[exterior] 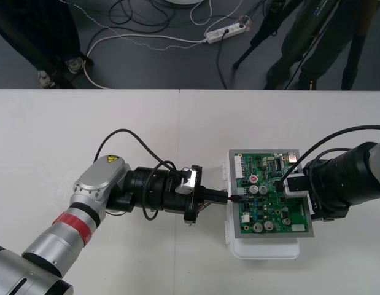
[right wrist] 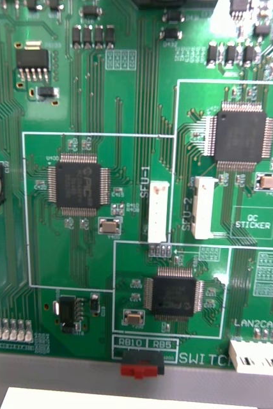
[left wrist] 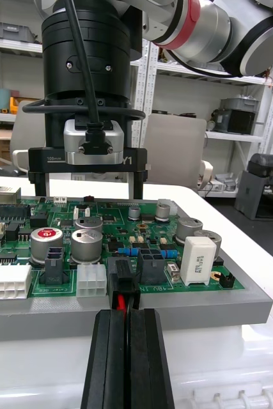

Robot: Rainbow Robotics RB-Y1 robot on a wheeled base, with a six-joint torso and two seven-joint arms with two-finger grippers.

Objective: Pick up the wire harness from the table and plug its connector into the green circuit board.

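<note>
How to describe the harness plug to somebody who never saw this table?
Find the green board on the table. At its edge nearest the left claw sits a small black plug. Only it trails a red wire into that shut claw.

Harness [left wrist: 123,280] mostly hidden inside left end effector [left wrist: 126,314], board [exterior: 266,209] edge under right arm [exterior: 355,172]

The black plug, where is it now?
In the front view, the black plug sits at the green board's left edge, just beyond the left pincer shut on its wires.
</note>
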